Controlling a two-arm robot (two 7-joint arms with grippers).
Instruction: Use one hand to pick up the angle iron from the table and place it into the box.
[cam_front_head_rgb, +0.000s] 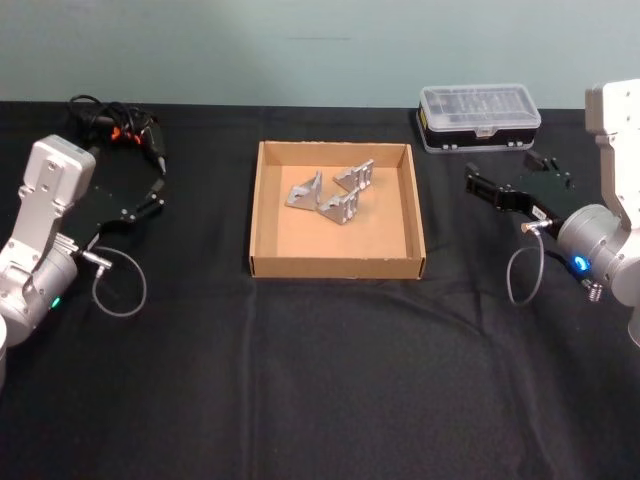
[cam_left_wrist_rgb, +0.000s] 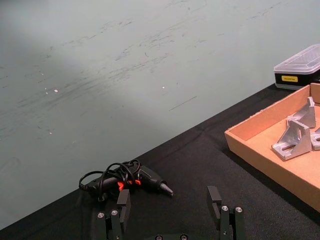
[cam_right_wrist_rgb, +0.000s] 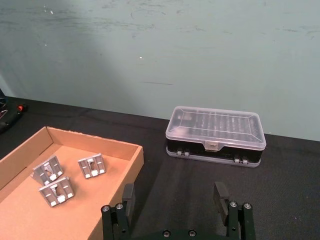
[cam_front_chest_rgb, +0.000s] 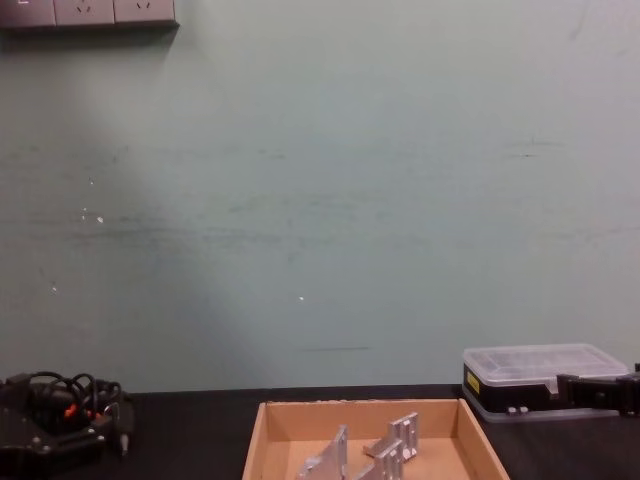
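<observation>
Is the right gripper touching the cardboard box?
Apart. In the head view, bare black table shows between the open right gripper and the box wall.

silver-grey arms, black left gripper (cam_front_head_rgb: 152, 200), black right gripper (cam_front_head_rgb: 478, 187), grey looping cables, blue joint ring

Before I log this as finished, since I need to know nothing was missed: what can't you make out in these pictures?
- Chest view: the box and the brackets in it are cut off by the bottom edge, so its floor is unseen.
- Left wrist view: the box runs off the right edge; one bracket is cropped.
- Head view: table under the right arm is hidden.
- Case: contents blurred by its cloudy lid.
</observation>
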